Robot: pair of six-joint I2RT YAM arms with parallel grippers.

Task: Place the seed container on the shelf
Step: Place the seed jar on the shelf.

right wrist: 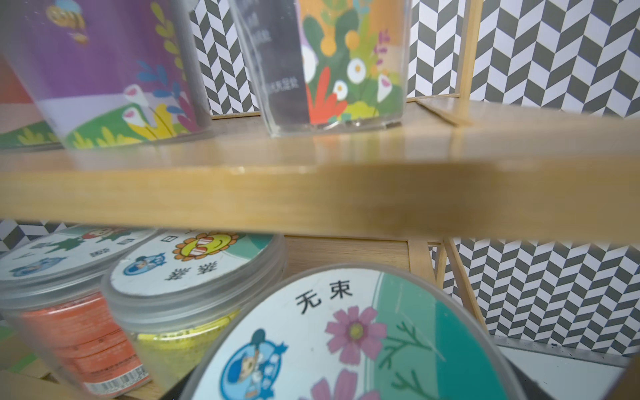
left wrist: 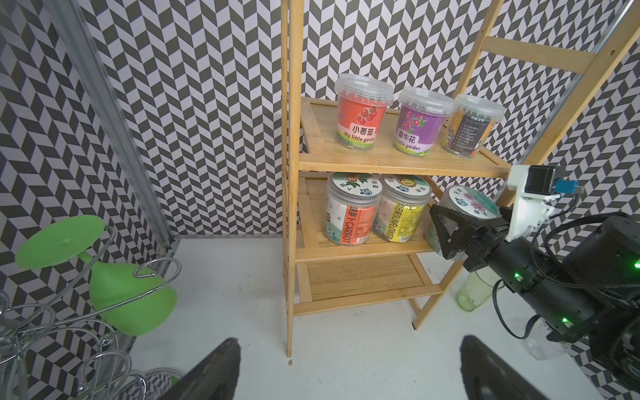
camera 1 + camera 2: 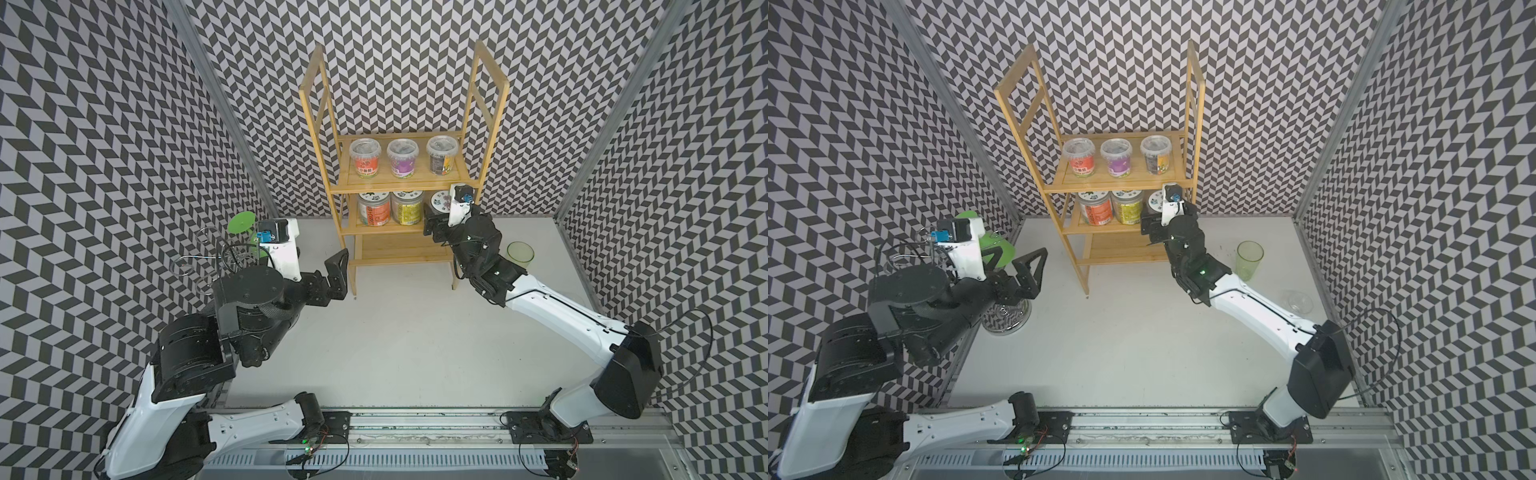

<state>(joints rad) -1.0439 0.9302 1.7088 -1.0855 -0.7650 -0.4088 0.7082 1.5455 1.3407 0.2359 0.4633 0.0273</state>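
In both top views the seed container (image 3: 441, 202) is seen on the shelf's (image 3: 390, 185) middle board, at the right gripper (image 3: 432, 227); whether it is gripped cannot be told. From the left wrist, the left gripper (image 2: 349, 372) is shown spread open. From the right wrist, the container's pink-flowered lid is brought close, beneath the shelf's upper board.

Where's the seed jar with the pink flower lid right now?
In the left wrist view, the pink-flower jar is on the shelf, right end of the middle tier, beside the sunflower jar.
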